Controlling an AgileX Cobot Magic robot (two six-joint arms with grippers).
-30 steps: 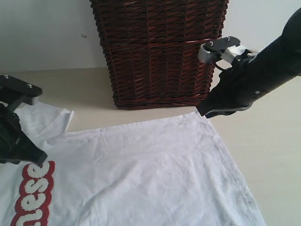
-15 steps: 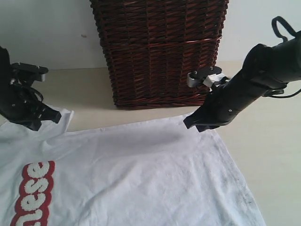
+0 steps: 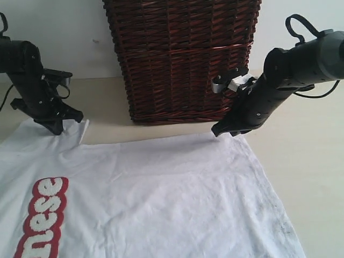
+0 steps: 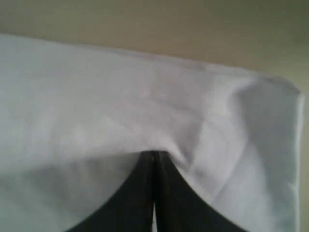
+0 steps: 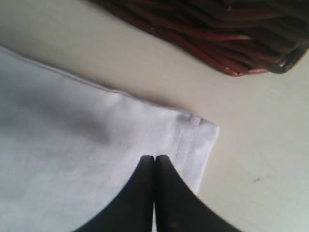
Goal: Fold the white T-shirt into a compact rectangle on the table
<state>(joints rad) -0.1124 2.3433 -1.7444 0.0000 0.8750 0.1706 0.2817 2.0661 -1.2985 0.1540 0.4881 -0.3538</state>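
Pale cream table (image 3: 306, 161), exterior view: white T-shirt (image 3: 161, 193) lies flat before the wicker basket (image 3: 183, 59), my left gripper (image 3: 55, 128) at its sleeve, my right gripper (image 3: 223, 130) at its hem corner. Left wrist view: jaws shut against puckered cloth. Right wrist view: jaws shut above the cloth near that corner

The white T-shirt (image 3: 161, 188), short-sleeved cotton, runs off the exterior view's bottom and left borders. Its fuzzy white, red-outlined lettering (image 3: 40, 215) is cut off there, and only "ese" reads clearly. The dark brown wicker basket (image 3: 180, 59), at the back edge of the pale cream matte tabletop (image 3: 312, 161), loses its top to the frame. The left wrist view is blurred. The closed black tips of the left gripper (image 4: 153, 157) and the right gripper (image 5: 154, 159) hide the cloth beneath them.
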